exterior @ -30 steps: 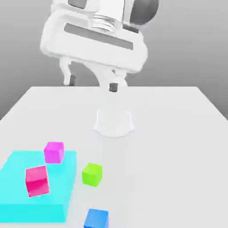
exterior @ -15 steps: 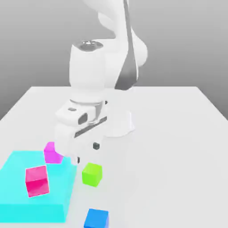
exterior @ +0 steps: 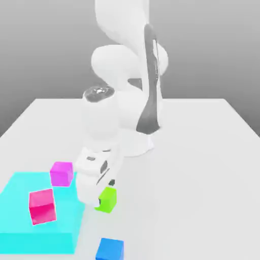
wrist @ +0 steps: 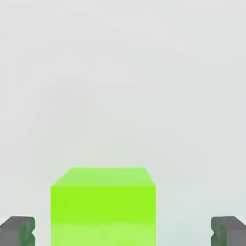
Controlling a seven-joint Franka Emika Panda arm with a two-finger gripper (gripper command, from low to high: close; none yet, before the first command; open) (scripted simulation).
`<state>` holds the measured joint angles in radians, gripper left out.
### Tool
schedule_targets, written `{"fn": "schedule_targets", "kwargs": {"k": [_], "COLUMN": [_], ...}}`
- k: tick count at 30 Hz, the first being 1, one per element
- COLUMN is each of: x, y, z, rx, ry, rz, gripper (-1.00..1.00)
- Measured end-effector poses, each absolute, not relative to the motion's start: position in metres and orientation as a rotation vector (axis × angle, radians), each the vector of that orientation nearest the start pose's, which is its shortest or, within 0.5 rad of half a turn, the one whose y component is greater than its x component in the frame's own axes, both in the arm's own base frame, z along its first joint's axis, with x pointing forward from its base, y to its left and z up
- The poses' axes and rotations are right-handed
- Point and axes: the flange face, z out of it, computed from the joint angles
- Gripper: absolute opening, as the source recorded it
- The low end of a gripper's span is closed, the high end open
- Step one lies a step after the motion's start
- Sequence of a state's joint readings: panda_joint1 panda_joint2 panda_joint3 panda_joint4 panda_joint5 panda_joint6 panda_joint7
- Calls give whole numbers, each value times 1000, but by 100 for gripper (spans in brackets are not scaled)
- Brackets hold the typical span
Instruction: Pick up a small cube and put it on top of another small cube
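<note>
The small lime-green cube (exterior: 109, 202) rests on the white table, beside the cyan slab. My gripper (exterior: 104, 194) has come down over it, open. In the hand view the green cube (wrist: 103, 206) lies between the two dark fingertips (wrist: 17, 231), with a clear gap on each side, so nothing is gripped. The bright blue cube (exterior: 109, 249) sits on the table nearer the front edge, a short way from the green one and apart from the gripper.
A flat cyan slab (exterior: 30, 234) lies at the exterior view's left and carries a magenta cube (exterior: 61, 173) and a hot-pink cube (exterior: 41, 205). The arm's white base (exterior: 138, 145) stands mid-table behind the cubes. White table (exterior: 203, 183) stretches to the exterior view's right.
The arm has swung down from high above the table, and the hand has lowered onto the green cube. The fingers stayed open and no cube has moved.
</note>
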<state>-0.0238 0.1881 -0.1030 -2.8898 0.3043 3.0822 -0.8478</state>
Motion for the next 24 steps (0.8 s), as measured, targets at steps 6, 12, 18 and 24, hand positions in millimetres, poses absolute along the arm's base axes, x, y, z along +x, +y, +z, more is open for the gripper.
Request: {"fn": "schedule_targets", "kwargs": {"k": [6, 12, 18, 24], "x": [320, 322, 327, 324], "y": [-70, -69, -69, -71], "z": [127, 130, 157, 182], "rx": [-3073, -3072, -3076, -3076], "ry": [-658, -657, -652, -647], "rz": [-1, -2, -12, -6], "gripper": [-100, -100, -100, -100]}}
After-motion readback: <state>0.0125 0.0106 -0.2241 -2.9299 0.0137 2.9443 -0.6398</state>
